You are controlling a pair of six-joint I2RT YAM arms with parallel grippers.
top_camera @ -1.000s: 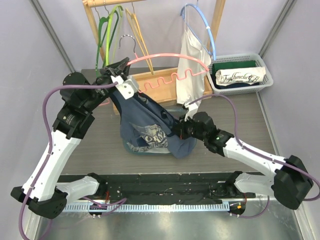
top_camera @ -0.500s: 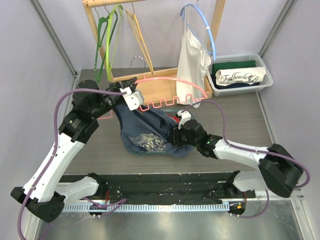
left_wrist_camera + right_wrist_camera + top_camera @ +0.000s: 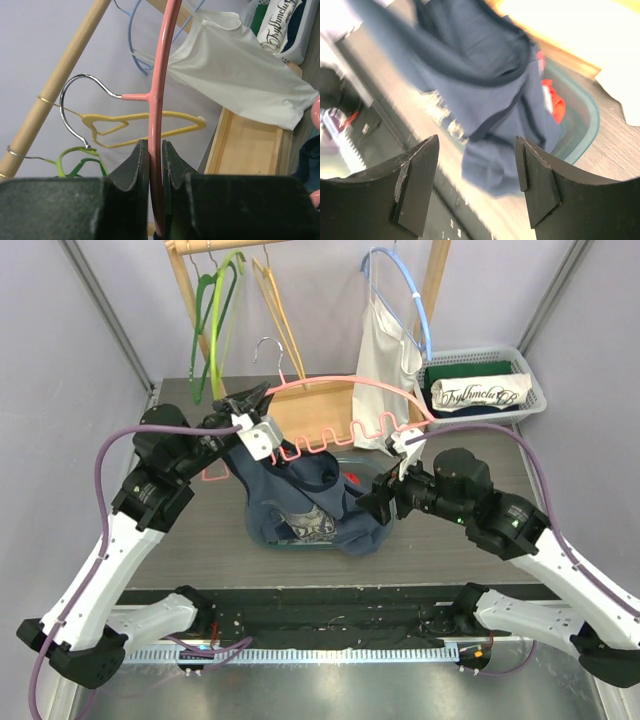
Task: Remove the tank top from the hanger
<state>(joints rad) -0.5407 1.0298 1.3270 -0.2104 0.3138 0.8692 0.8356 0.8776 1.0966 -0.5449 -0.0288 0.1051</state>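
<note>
Two grippers: my L gripper [image 3: 155, 150] is clamped on pink hanger [image 3: 345, 378], R gripper [image 3: 476, 145] jaws apart by navy tank top [image 3: 300, 510] sagging from hanger's L end, so I'd grip it near that end & pull off sideways.

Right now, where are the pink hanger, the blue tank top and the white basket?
pink hanger [image 3: 158, 85], left wrist view, its curved arm.
blue tank top [image 3: 290, 490], top view, its crumpled body.
white basket [image 3: 500, 412], top view, its front wall.
</note>
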